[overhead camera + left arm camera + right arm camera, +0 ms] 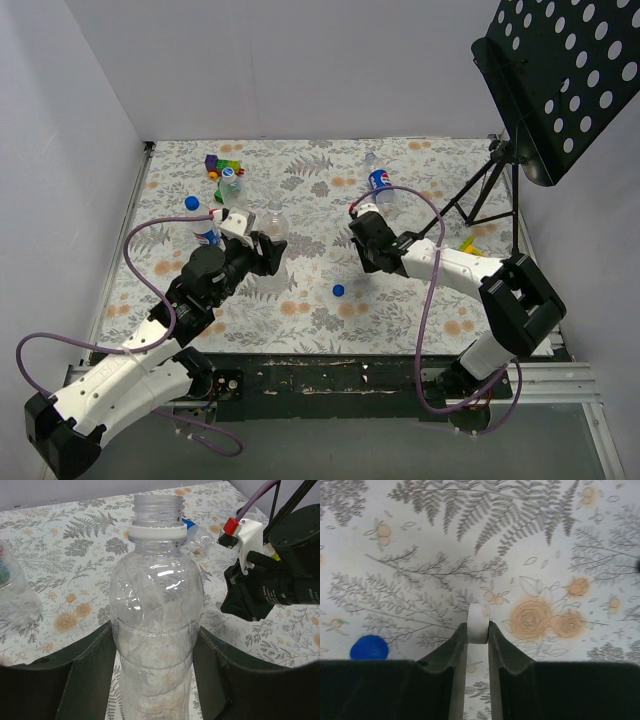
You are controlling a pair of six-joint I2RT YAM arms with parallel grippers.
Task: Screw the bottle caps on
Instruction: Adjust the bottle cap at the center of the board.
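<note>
Left edge: a wall runs along the bench's [120, 290] left edge; bare floral cloth lies between it and the left arm.
Capped Pepsi bottle [204, 224]: upright, blue cap on, just left of the left gripper's wrist, in the left half of the bench.
Far-left group: another bottle [232, 184] stands beside the toy blocks [214, 165] toward the far left corner; too small to tell how its pale blue cap sits.
Left gripper [156, 680]: clamped round the body of the clear bottle [156, 625], one finger on each side.
Clear bottle, axis: long axis vertical, threaded mouth open and pointing up, white ring under the threads; left of bench centre. Its base is cut off in the left wrist view.
Open room, centre: bare cloth between the two grippers and toward the near edge, broken only by the loose blue cap [338, 290].
Right gripper [478, 627]: pinched on the white cap [478, 623], above the cloth just right of centre, near the clear bottle but apart from it.
White cap, facing: held on edge and seen rim-on; which way its open side faces cannot be told.
Far Pepsi bottle [380, 181]: beyond the right gripper, toward the far edge; capped or not is unclear.
Right edge: the music stand [560, 80] overhangs the far right corner, its legs on the cloth.
</note>
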